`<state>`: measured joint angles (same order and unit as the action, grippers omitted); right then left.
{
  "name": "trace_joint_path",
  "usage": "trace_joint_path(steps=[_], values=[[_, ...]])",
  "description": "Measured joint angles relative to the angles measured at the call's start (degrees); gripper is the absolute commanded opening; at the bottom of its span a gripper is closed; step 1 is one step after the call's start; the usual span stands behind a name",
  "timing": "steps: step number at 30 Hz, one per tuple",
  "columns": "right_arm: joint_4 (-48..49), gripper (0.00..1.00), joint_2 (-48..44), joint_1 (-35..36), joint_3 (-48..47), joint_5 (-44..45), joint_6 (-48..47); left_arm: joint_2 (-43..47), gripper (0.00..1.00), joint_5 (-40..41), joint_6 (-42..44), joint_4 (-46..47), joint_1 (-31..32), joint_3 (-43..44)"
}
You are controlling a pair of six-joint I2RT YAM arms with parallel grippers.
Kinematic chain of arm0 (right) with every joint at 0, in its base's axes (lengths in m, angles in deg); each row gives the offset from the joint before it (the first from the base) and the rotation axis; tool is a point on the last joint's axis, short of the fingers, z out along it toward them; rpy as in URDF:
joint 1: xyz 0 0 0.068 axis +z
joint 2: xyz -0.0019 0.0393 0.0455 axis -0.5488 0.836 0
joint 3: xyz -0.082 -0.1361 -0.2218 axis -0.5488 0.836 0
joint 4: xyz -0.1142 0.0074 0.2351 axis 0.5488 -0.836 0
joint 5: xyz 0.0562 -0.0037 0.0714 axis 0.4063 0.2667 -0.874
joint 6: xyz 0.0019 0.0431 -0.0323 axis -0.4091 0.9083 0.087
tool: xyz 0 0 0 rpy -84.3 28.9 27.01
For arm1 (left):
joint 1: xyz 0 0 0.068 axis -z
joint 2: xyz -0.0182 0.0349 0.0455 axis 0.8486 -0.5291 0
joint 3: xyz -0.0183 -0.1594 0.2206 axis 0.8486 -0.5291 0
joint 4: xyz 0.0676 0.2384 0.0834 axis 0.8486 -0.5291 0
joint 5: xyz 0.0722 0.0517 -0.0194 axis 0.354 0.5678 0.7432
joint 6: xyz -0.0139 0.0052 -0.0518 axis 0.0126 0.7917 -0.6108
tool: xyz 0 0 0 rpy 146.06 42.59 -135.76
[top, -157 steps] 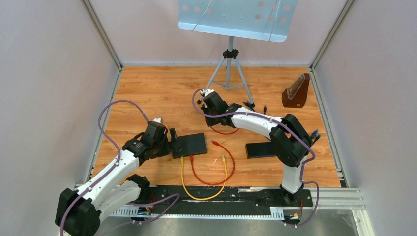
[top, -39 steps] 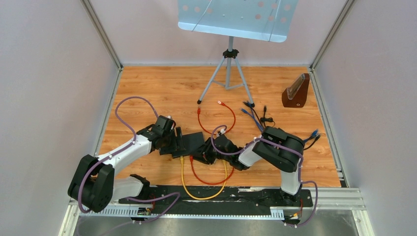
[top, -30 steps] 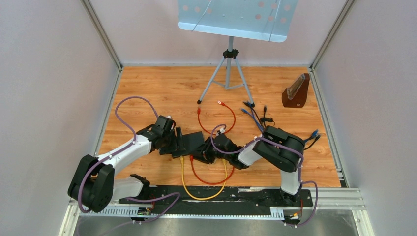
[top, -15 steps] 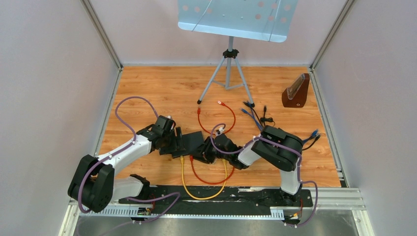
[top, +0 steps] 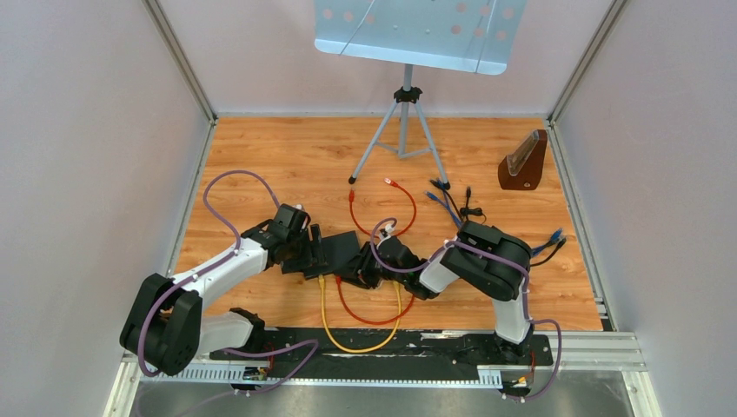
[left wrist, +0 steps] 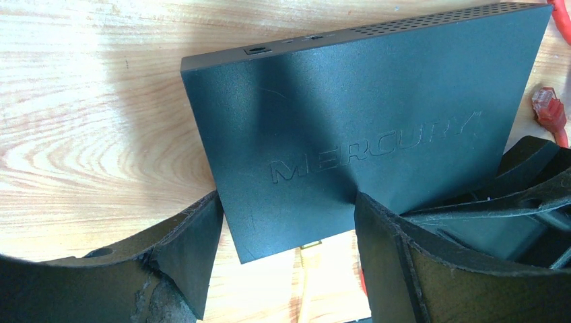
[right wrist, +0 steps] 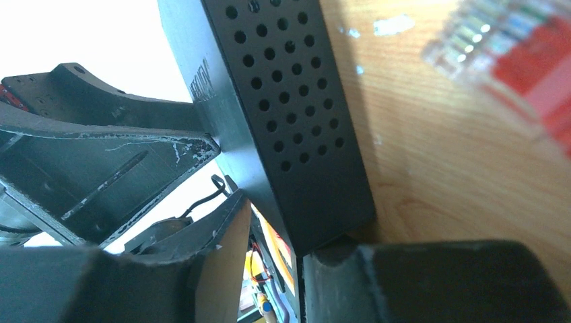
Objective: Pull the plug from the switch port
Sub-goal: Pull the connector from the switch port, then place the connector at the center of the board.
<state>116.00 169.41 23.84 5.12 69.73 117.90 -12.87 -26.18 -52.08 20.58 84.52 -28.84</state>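
Note:
The black switch [top: 341, 250] lies skewed on the wood floor, with a yellow cable [top: 322, 281] and a red cable [top: 374, 320] running from its near face. My left gripper [top: 311, 252] is open over the switch's left end. In the left wrist view one finger [left wrist: 195, 249] lies against the side of the switch [left wrist: 363, 121] and the other sits on its top. My right gripper [top: 352, 274] is at the front right corner. In the right wrist view its narrow jaws [right wrist: 276, 229] are still part open, and a red-orange sliver of cable shows between them under the switch [right wrist: 283, 121].
A tripod stand [top: 404, 130] rises at the back centre and a brown wooden wedge [top: 524, 161] sits at the back right. A loose red cable [top: 382, 204] and blue and black cables [top: 448, 204] lie behind the right arm. A loose red plug [left wrist: 549, 111] rests right of the switch.
Five seconds ago the right arm was at the back by the tripod; it now reaches the switch's front, and the switch has turned. Over the last second almost nothing has moved.

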Motion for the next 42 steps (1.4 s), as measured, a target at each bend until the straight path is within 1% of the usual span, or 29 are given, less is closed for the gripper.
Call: trace_joint_path(steps=[4, 9, 13, 22, 25, 26, 28, 30, 32, 38, 42], values=[[-0.2, 0.16, 0.0, -0.1, 0.0, -0.1, 0.1, 0.0, 0.77, 0.0, 0.0, 0.0, 0.0, 0.0], [-0.2, 0.00, -0.1, -0.5, -0.1, -0.7, -0.5, 0.0, 0.78, 0.0, 0.2, 0.0, -0.2, 0.0], [-3.6, 0.00, -1.0, -1.5, -1.5, -2.2, -4.1, 0.2, 0.78, 0.0, 0.3, -0.2, -0.2, 0.0], [-19.1, 0.00, -3.7, -3.1, -7.6, -10.4, -18.6, 0.3, 0.78, 0.0, 0.4, -0.3, -0.2, 0.0], [-21.4, 0.00, -4.2, -3.0, -7.7, -12.8, -21.3, 0.3, 0.78, 0.0, 0.5, -0.3, -0.2, 0.0], [-22.2, 0.03, -4.5, -3.0, -7.8, -13.4, -22.2, 0.3, 0.78, 0.0, 0.5, -0.3, -0.2, 0.0], [-23.5, 0.19, -4.7, -3.0, -8.1, -14.2, -23.5, 0.3, 0.79, 0.0, 0.5, -0.3, -0.2, 0.0], [-25.5, 0.30, -5.0, -2.9, -9.0, -14.4, -25.1, 0.3, 0.82, 0.0, 0.6, -0.3, -0.2, 0.0], [-28.4, 0.37, -5.4, -2.9, -9.8, -14.1, -27.3, 0.3, 0.84, 0.0, 0.8, -0.3, -0.2, 0.0], [-37.5, 0.42, -11.1, -2.6, -10.3, -12.5, -35.7, 1.5, 0.91, 0.3, 1.1, -1.3, -0.2, -0.5], [-42.5, 0.42, -17.8, -2.1, -7.4, -11.9, -41.9, 4.3, 0.96, 1.2, 1.2, -3.0, -0.2, -0.5]])
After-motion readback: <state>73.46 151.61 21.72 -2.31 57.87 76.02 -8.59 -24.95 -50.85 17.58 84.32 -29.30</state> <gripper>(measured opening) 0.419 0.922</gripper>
